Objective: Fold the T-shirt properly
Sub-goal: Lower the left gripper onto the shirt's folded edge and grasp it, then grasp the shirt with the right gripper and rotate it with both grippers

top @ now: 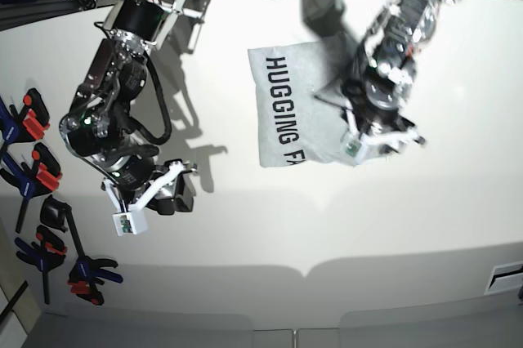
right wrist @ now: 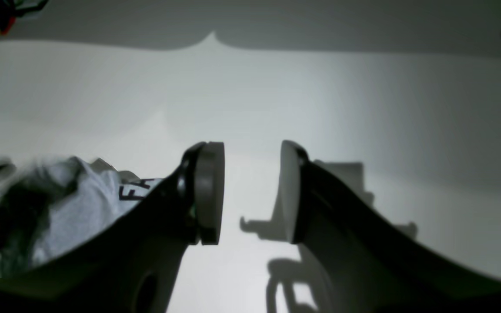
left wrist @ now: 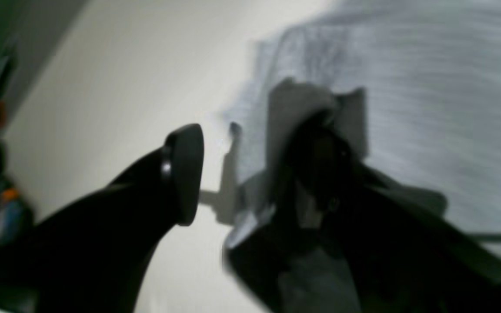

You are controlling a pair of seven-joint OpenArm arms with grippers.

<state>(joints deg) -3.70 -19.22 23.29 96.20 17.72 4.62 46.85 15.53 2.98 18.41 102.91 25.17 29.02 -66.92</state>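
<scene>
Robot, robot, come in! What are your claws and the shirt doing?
Left claw open, one finger under T-shirt edge. Right claw open, empty, off to the side. Shirt part-folded, lettering up. Nothing in the way.

Bright overhead light throws hard shadows on the white table [top: 270,225]; the left wrist view is blurred.

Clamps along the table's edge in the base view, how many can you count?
4, in a column: clamp one, clamp two, clamp three, clamp four. More may lie beyond the frame's edge.
</scene>
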